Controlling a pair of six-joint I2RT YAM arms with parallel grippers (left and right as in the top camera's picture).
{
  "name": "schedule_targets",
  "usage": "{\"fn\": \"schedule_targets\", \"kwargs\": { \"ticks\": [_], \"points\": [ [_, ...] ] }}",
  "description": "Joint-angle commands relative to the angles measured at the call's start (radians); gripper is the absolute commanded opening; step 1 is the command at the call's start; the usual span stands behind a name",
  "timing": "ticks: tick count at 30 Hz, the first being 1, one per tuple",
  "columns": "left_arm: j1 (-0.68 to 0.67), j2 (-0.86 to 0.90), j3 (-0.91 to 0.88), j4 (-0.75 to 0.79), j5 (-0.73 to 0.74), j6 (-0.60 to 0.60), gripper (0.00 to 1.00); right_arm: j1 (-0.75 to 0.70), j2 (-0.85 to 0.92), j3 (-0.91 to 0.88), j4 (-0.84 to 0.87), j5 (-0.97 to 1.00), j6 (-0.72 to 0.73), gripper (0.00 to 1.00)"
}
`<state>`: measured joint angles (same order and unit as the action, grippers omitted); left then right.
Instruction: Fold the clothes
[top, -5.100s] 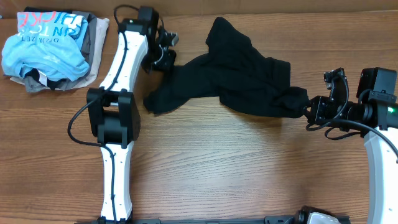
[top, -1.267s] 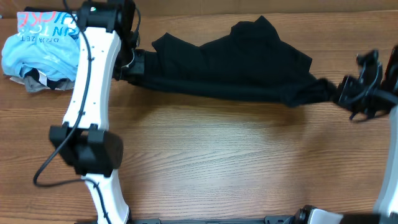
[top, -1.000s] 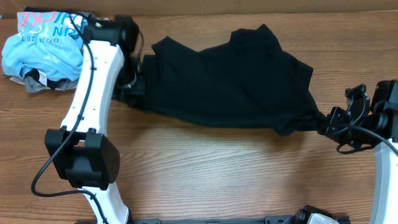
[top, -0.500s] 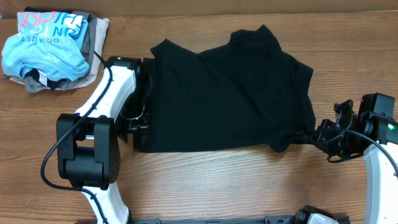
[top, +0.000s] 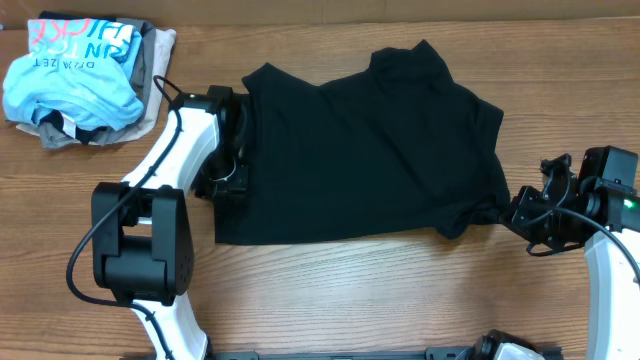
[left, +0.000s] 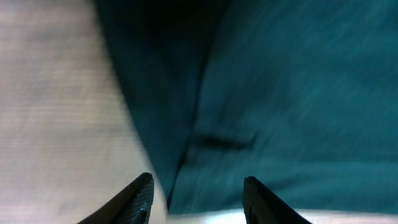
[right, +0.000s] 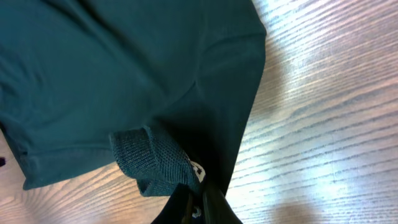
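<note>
Black shirt (top: 360, 150) is lying spread flat on the wooden table (top: 400, 300), reaching from one set of jaws to the other, with its long axis running between them and its neck pointing toward the right gripper. Right gripper (right: 196, 200) is pinching a bunched corner. Left gripper (left: 198, 198) is sitting at the opposite edge, jaws spread, fabric just ahead.

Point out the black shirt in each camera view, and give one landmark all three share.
Overhead: the black shirt lies spread out across the picture's middle.
Left wrist: the black shirt fills the top and right, looking teal, beyond the open left claw.
Right wrist: the black shirt fills the upper left, its bunched corner pinched in the right claw.
Shared landmark: the wooden table, bare beside the shirt in every view.
</note>
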<state>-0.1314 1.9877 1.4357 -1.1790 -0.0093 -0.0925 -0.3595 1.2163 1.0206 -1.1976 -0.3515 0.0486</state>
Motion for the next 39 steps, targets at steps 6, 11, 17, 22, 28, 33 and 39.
{"fn": "schedule_targets", "kwargs": {
  "ticks": [6, 11, 17, 22, 28, 33, 39],
  "points": [
    [-0.009, 0.0, -0.11, 0.149, 0.114, 0.079, 0.47, -0.005, -0.01, 0.001, 0.029, 0.0, 0.002, 0.08],
    [-0.009, 0.0, -0.134, 0.188, 0.111, 0.082, 0.4, -0.005, -0.01, 0.001, 0.03, 0.0, 0.001, 0.08],
    [-0.009, 0.001, -0.151, 0.204, 0.111, 0.081, 0.08, -0.005, -0.01, 0.001, 0.03, 0.0, 0.002, 0.08],
    [-0.009, 0.001, -0.151, 0.208, 0.111, 0.077, 0.04, -0.005, -0.01, 0.001, 0.03, 0.0, 0.001, 0.08],
    [-0.001, 0.0, -0.105, 0.153, 0.109, 0.069, 0.04, -0.005, -0.01, 0.001, 0.031, 0.0, 0.001, 0.08],
    [0.001, -0.001, 0.034, 0.037, 0.103, 0.07, 0.04, -0.005, -0.01, 0.001, 0.031, 0.0, 0.002, 0.08],
    [0.001, 0.0, 0.058, 0.024, 0.103, 0.07, 0.12, -0.005, -0.01, 0.001, 0.031, 0.0, 0.001, 0.08]
  ]
}}
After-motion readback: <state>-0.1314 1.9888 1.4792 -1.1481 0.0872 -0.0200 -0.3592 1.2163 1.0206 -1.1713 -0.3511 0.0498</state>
